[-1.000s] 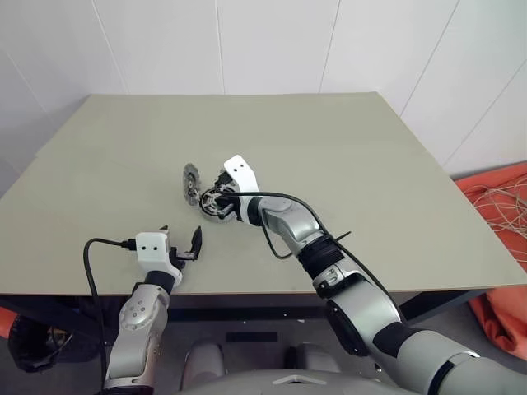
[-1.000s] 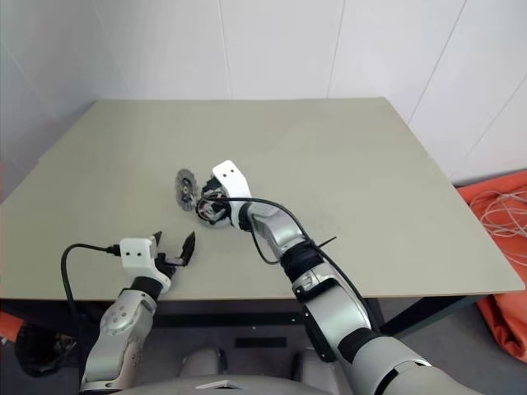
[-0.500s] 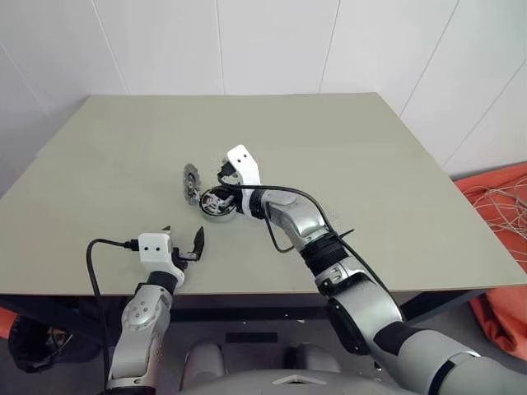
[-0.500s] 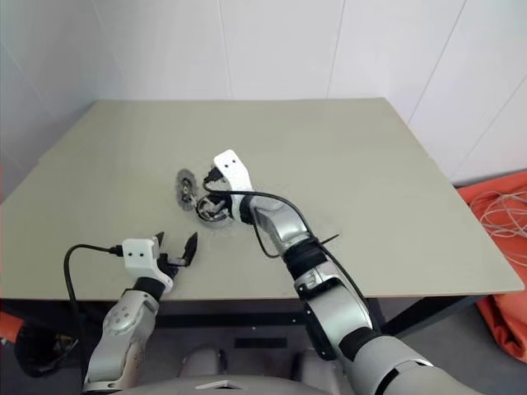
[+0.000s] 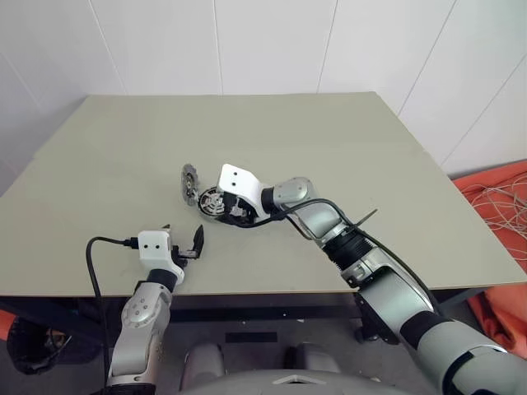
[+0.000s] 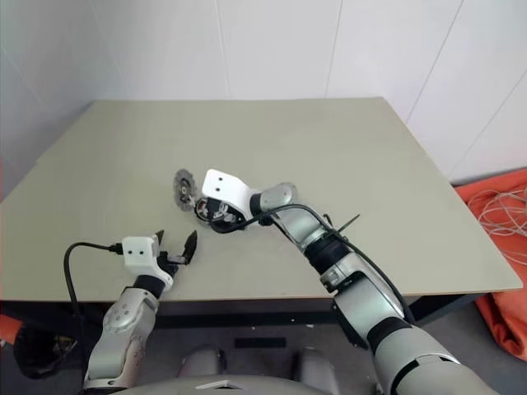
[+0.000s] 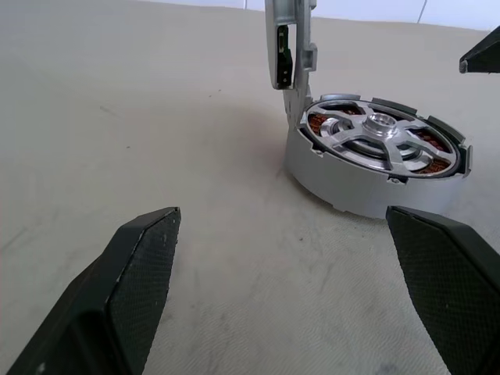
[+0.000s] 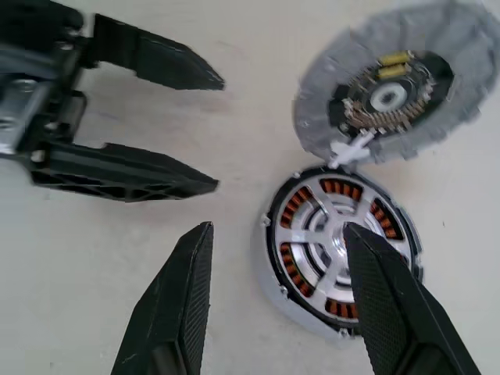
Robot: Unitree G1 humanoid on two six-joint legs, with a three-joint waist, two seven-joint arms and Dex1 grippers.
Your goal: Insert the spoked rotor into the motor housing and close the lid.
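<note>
Now the right gripper (image 8: 273, 301) has let go of the rotor (image 7: 380, 139) and swung up and aside, its fingers spread just above it. One rotor lies flat inside the one housing (image 7: 355, 183), hub up, mid-table (image 5: 346, 148). One lid (image 8: 394, 90) stands open on edge, hinged at the housing's rim. Left gripper (image 5: 181, 240) waits near, spread wide, empty.

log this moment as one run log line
rotor: seated in housing | lid: open, upright beside it | right fingers: open above housing | left fingers: open, idle
</note>
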